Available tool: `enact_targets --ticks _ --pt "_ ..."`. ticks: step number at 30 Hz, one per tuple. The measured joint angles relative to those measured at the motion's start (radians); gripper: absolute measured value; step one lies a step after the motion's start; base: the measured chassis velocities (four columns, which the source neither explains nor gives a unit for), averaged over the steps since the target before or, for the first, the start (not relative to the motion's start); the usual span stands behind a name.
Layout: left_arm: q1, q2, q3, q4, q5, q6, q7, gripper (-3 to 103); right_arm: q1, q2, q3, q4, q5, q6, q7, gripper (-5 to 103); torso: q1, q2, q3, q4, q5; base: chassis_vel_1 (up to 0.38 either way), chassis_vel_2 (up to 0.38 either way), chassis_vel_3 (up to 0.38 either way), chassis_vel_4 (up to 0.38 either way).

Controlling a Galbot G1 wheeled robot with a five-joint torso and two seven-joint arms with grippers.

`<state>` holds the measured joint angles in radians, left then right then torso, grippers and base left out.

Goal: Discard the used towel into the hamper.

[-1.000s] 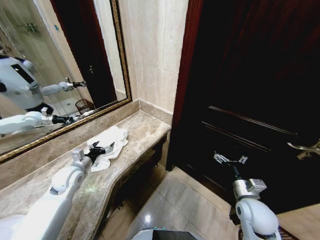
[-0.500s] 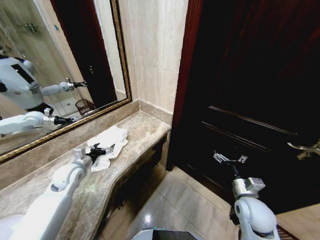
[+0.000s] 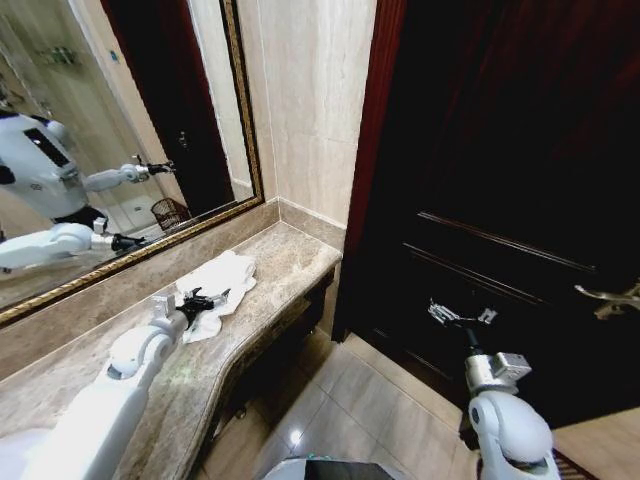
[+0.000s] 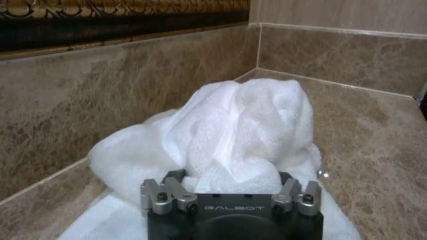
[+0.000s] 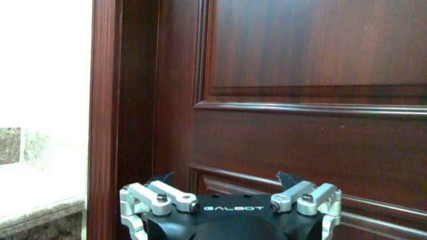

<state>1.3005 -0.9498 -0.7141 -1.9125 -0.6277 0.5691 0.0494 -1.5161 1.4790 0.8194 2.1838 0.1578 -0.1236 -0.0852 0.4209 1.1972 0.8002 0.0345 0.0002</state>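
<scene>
At 9 o'clock in my head view, my left gripper (image 3: 207,301) sits on the crumpled white terry towel (image 3: 222,281), fingers just starting to close around a fold, on the beige marble counter (image 3: 290,250). At 4 o'clock, my right gripper (image 3: 459,318) hangs open, empty. Towel not yet grasped, I judge; closing, lifting and dropping remain.

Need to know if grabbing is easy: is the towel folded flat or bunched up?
Bunched up. The towel rises in a crumpled heap on the counter, with the left gripper pressed into its near side.
</scene>
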Motion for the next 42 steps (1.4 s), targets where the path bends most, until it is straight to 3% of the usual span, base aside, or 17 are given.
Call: enact_targets --ticks 9,12,13,15,16,17,18,20,22,23,26,29,37,42 --pt "0.0 0.0 -0.006 0.008 0.001 -0.013 0.001 55 0.001 -0.004 0.004 0.001 0.002 0.001 0.002 100 0.0 0.0 0.0 -0.0001 -0.0001 0.0 0.0 0.0 0.0" --pt "0.0 0.0 -0.009 0.008 0.001 -0.015 0.001 51 0.001 -0.004 0.005 0.004 0.003 0.001 0.004 100 0.0 0.0 0.0 -0.0001 -0.0002 0.0 0.0 0.0 0.0" --pt "0.002 -0.001 -0.01 0.007 0.001 -0.026 0.001 43 0.0 -0.003 0.005 0.007 0.003 0.001 0.004 100 0.0 0.0 0.0 -0.0001 -0.0002 0.0 0.0 0.0 0.0" --pt "0.004 -0.002 -0.01 0.007 0.002 -0.041 0.0 43 -0.001 -0.002 0.005 0.009 0.003 0.001 0.004 100 0.0 0.0 0.0 -0.0001 -0.0002 0.0 0.0 0.0 0.0" --pt "0.006 -0.005 -0.008 0.013 0.002 -0.093 -0.003 36 -0.003 -0.001 0.006 0.012 0.003 0.001 0.005 100 0.0 0.0 0.0 0.0 -0.0004 0.0 0.0 0.0 0.0" --pt "0.006 -0.008 -0.005 0.018 0.003 -0.129 -0.007 36 -0.005 0.0 0.006 0.013 0.004 0.001 0.005 100 0.0 0.0 0.0 0.0001 -0.0006 0.0 0.0 0.0 0.0" --pt "0.006 -0.008 -0.005 0.018 0.003 -0.129 -0.007 36 -0.005 0.0 0.006 0.013 0.004 0.001 0.005 100 0.0 0.0 0.0 0.0001 -0.0006 0.0 0.0 0.0 0.0" --pt "0.006 -0.021 0.002 0.027 0.007 -0.233 -0.028 29 -0.008 0.001 0.006 0.017 0.004 0.002 0.005 100 0.0 0.0 0.0 0.0 -0.0008 0.0 0.0 0.0 0.0" --pt "0.006 -0.024 0.002 0.027 0.008 -0.251 -0.033 29 -0.01 0.001 0.006 0.018 0.004 0.002 0.005 100 0.0 0.0 0.0 0.0 -0.0007 0.0 0.0 0.0 0.0" --pt "0.008 -0.037 0.001 0.025 0.008 -0.31 -0.049 23 -0.011 0.002 0.006 0.021 0.004 0.002 0.005 100 0.0 0.0 0.0 -0.0001 -0.0006 0.0 0.0 0.0 0.0" --pt "0.019 -0.052 -0.014 0.014 0.019 -0.397 -0.058 17 -0.013 0.004 0.005 0.03 0.005 0.002 0.005 100 0.0 0.0 0.0 0.0 -0.0004 0.0 0.0 0.0 0.0" --pt "0.032 -0.061 -0.029 -0.003 0.027 -0.438 -0.061 16 -0.014 0.006 0.004 0.038 0.006 0.002 0.005 100 0.0 0.0 0.0 0.0 -0.0004 0.0 0.0 0.0 0.0" --pt "0.091 -0.093 -0.072 -0.114 0.03 -0.462 -0.071 16 -0.023 0.009 0.005 0.066 0.021 0.002 0.005 100 0.0 0.0 0.0 0.0 -0.0001 0.0 0.0 0.0 0.0" --pt "0.151 -0.131 -0.099 -0.249 0.048 -0.424 -0.094 16 -0.028 0.004 0.012 0.084 0.035 0.003 0.005 100 0.0 0.0 0.0 0.0 0.0 0.0 0.0 0.0 0.0"
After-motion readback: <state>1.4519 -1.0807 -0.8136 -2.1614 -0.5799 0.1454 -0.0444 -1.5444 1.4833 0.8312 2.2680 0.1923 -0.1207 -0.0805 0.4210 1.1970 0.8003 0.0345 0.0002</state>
